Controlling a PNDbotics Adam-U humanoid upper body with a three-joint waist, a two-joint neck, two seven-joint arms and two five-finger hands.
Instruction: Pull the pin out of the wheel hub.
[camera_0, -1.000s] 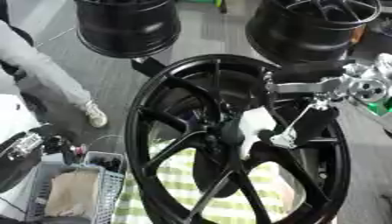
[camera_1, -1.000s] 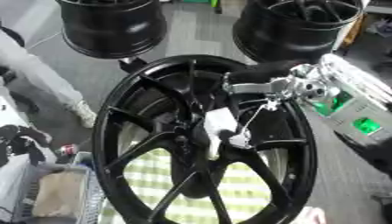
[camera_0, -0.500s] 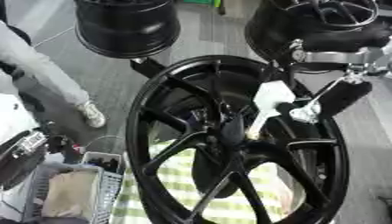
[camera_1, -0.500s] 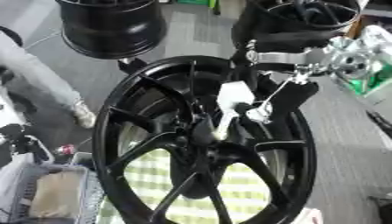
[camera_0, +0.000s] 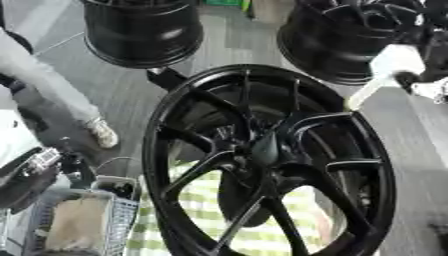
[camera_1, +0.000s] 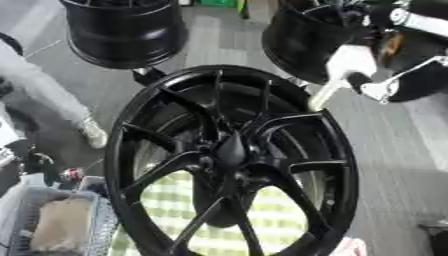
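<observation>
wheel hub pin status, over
Right hand up by the rim, shut on white pin. Pin clear of wheel hub. Left hand at lower left, near the basket. Nothing blocking the wheel.

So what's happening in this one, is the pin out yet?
The robot's right hand is up at the upper right, holding a whitish pin that is clear of the black wheel. The pin's tip hangs just past the wheel's rim, and the hub shows only a black cone sticking out of it. So the pin looks to be out. The left hand is in view at the lower left.
</observation>
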